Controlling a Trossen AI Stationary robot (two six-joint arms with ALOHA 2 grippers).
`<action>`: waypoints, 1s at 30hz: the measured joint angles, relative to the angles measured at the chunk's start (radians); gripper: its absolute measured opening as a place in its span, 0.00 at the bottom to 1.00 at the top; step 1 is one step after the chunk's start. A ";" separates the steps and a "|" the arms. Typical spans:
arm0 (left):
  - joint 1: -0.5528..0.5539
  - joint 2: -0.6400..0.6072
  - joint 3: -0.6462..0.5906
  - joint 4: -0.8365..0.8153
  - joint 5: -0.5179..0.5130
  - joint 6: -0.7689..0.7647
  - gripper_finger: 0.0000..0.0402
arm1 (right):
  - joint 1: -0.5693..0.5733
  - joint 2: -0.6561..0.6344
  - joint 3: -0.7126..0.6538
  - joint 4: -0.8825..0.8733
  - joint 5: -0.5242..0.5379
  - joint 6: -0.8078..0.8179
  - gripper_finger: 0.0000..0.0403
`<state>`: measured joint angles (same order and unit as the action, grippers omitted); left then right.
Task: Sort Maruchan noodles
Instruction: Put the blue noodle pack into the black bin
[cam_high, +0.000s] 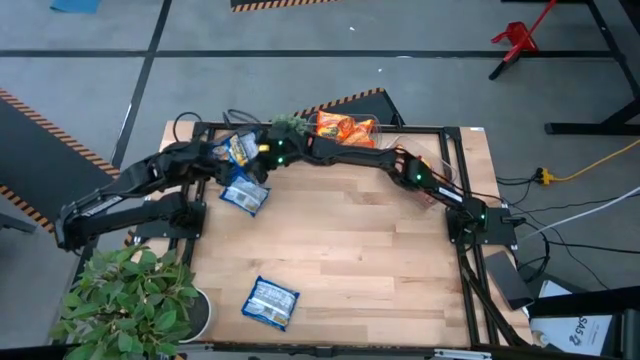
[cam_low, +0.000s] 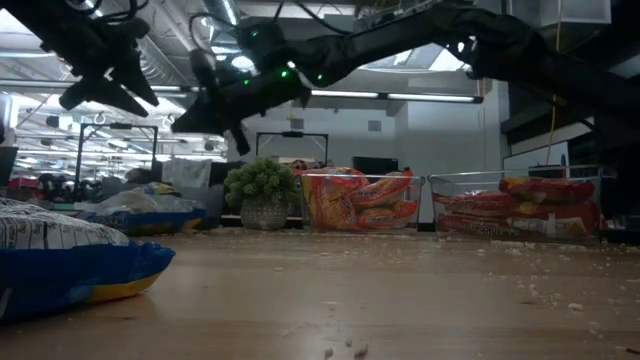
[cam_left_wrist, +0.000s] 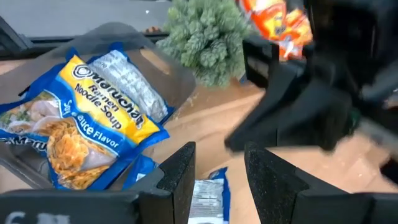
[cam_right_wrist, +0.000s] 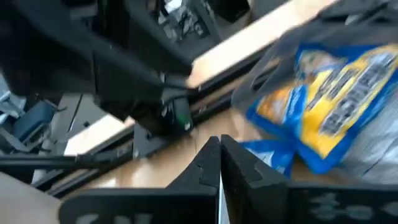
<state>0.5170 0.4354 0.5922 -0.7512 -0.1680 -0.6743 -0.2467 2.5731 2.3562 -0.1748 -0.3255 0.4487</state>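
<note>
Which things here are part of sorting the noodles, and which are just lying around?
Job: blue noodle packet near the front edge; blue packets by the bin; orange packets; red packets.
Lying about: small green plant; leafy potted plant.

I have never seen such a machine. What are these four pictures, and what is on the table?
Two dark robot arms work at a wooden table. One picture looks down from above, one looks level across the tabletop, and two come from cameras on the wrists. Both arms reach to the far left corner. The left hand is partly open and holds nothing; the right hand is shut and looks empty. Blue noodle packets lie in a clear bin, beside it and at the near edge. Orange packets fill a far bin.
</note>
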 joint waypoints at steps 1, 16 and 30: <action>0.000 -0.012 0.000 0.000 0.000 -0.001 0.33 | -0.006 -0.009 0.000 -0.004 -0.001 -0.003 0.00; -0.001 -0.044 -0.003 -0.214 0.181 -0.022 0.33 | 0.030 0.024 -0.003 -0.253 0.146 -0.113 0.64; 0.000 -0.042 -0.003 -0.210 0.131 -0.023 0.33 | 0.056 0.157 0.000 -0.166 0.144 0.045 0.82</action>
<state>0.5167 0.3931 0.5892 -0.9611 -0.0375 -0.6971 -0.1908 2.7305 2.3566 -0.3406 -0.1812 0.4936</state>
